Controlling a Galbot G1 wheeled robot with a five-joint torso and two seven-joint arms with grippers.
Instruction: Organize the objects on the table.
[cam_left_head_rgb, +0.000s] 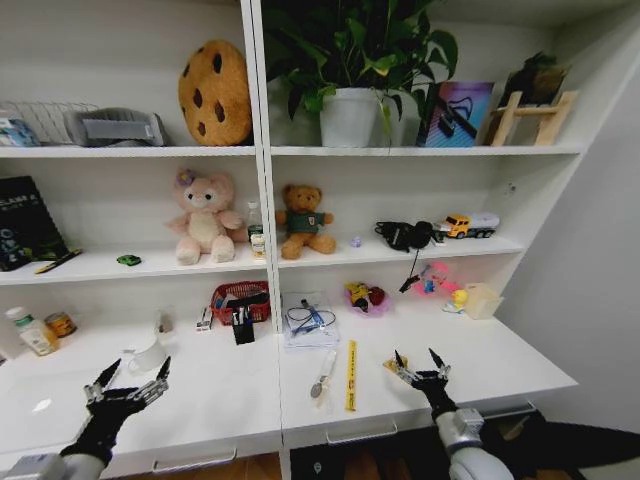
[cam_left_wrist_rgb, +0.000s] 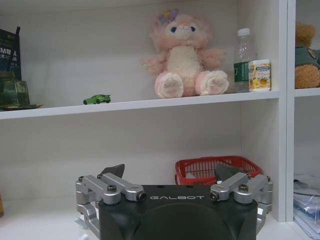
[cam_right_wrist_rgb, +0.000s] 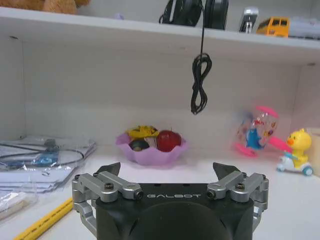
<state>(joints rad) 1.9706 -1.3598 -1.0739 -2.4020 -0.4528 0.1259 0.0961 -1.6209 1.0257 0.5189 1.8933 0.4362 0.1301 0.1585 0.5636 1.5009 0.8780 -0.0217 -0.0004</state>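
Two grippers, left (cam_left_head_rgb: 133, 380) and right (cam_left_head_rgb: 421, 363), hover open-fingered over the seemingly cluttered white table (cam_left_head_rgb: 230, 400).

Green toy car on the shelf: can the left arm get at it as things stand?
Probably yes. The green toy car sits alone near the shelf's front edge, and the left gripper, fingers open above the table, has nothing between it and the car.

White built-in shelving (cam_left_head_rgb: 256, 150), pale wall (cam_left_head_rgb: 600, 260) at right, evenly lit room
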